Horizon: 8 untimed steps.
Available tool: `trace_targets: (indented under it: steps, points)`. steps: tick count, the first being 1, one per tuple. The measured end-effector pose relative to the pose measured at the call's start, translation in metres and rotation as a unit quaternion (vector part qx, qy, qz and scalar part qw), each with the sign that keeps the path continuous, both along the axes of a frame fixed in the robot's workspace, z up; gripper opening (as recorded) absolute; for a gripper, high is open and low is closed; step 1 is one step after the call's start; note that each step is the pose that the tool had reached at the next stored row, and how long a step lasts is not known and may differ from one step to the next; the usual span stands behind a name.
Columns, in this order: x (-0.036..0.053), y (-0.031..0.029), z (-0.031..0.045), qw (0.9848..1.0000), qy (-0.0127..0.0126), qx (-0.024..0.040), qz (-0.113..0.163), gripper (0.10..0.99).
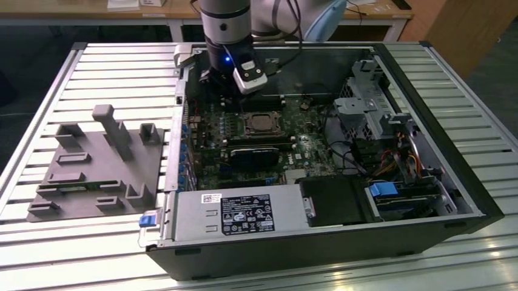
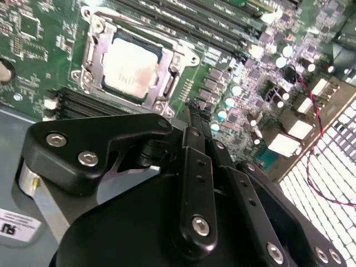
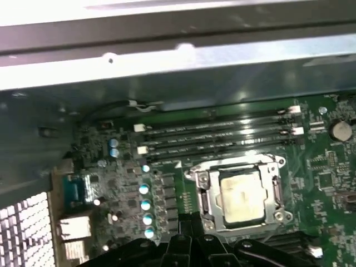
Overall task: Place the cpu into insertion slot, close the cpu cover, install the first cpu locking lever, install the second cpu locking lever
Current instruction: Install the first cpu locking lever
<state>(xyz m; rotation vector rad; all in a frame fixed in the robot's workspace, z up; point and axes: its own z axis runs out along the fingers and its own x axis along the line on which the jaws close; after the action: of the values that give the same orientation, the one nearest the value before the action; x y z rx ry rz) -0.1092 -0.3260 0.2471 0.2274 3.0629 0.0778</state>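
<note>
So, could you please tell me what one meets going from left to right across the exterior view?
grey fixture plate → cpu → silver drive cage

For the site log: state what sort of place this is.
Probably a robotics lab bench: a robot arm hangs over an open computer case on a slatted metal table, with wooden desks behind.

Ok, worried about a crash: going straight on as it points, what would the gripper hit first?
The gripper would likely meet the green board right beside the socket, not the chip; depth is unclear.
</note>
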Motion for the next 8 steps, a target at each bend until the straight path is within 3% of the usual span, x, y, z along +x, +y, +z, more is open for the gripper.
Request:
trace_targets:
  steps: [3, 8]
  points:
    - [-0.0053, 0.0000, 0.0000, 1.0000, -0.0004, 0.0092, 0.000, 0.102]
    - [-0.0094, 0.0000, 0.0000, 0.9994, -0.0005, 0.0334, 0.000, 0.102]
